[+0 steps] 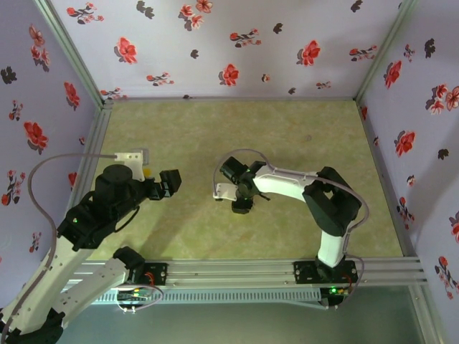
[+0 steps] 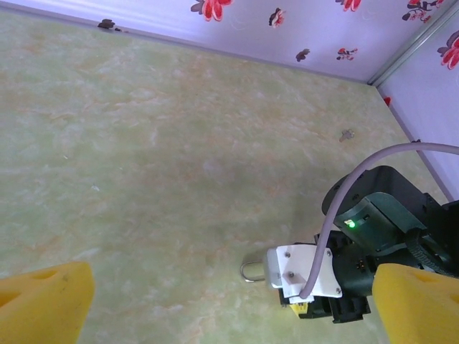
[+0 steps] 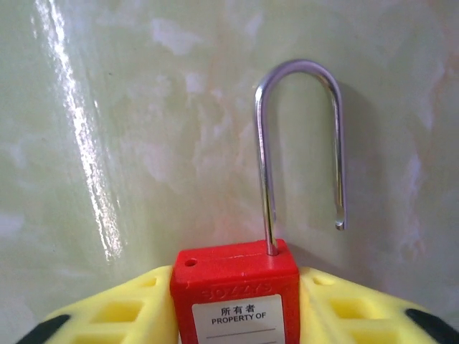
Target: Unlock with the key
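Green marbled counter, and my right fingers are pinching the red padlock at mid-counter.
Left arm sits off to the side, its yellow fingers spread wide with nothing between them. On the right, both pads press the lock's body. The shackle has its short leg hanging free of the body, so I'd call it unlocked. I can't make out a key, and the keyway is hidden.

- padlock: red body, white label, black print
- shackle: bright silver
- right end effector, fingers: yellow, black at the outer corners
- left end effector, pads: yellow
- counter: pale green, marbled
- walls: lavender, red and dark flower print
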`<action>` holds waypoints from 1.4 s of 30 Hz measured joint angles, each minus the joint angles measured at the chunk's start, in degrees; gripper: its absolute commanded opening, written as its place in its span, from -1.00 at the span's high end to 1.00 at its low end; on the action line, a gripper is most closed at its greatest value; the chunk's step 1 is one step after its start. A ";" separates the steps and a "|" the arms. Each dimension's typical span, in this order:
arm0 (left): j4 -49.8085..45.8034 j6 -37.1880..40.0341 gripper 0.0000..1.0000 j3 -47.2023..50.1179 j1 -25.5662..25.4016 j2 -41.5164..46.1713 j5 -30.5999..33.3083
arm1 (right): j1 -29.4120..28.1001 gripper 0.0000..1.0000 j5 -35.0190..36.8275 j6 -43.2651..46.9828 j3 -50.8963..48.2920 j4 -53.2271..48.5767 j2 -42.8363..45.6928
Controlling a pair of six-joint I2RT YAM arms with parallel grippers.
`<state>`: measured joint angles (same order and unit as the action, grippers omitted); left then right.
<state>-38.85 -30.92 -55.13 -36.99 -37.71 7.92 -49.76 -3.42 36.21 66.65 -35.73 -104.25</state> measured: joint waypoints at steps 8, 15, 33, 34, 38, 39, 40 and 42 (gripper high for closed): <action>-0.07 1.38 -0.99 -0.02 0.42 -1.09 0.33 | -0.15 0.86 3.74 -14.80 -0.22 -0.59 0.42; -0.94 1.46 -0.99 -1.16 1.01 -2.45 1.03 | 3.15 0.55 9.84 -50.97 4.22 -6.40 -2.78; -0.83 1.29 -0.99 -3.69 2.03 -5.55 0.85 | 5.20 -0.51 10.27 -80.59 1.46 -6.51 7.43; -0.57 1.29 -0.99 -3.69 2.03 -5.57 0.61 | 5.86 -0.52 10.21 -80.26 1.86 -6.88 8.92; 3.72 2.47 -0.99 -3.45 2.03 -6.29 -3.17 | 15.93 -0.40 9.31 -75.97 4.02 -8.31 16.17; 5.64 2.69 -0.99 -3.04 1.99 -6.97 -4.11 | 20.26 -0.29 9.16 -73.94 4.90 -8.59 16.92; 7.41 2.80 -0.99 -2.60 1.81 -7.93 -4.76 | 25.29 -0.21 9.46 -71.01 6.29 -8.87 16.83; 11.13 2.95 -0.99 -1.53 1.14 -11.04 -6.54 | 33.51 -0.15 11.13 -66.18 9.88 -9.18 14.34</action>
<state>-27.73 -27.97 -56.66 -35.86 -48.75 1.39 -16.25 7.70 -29.98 76.53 -44.91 -89.91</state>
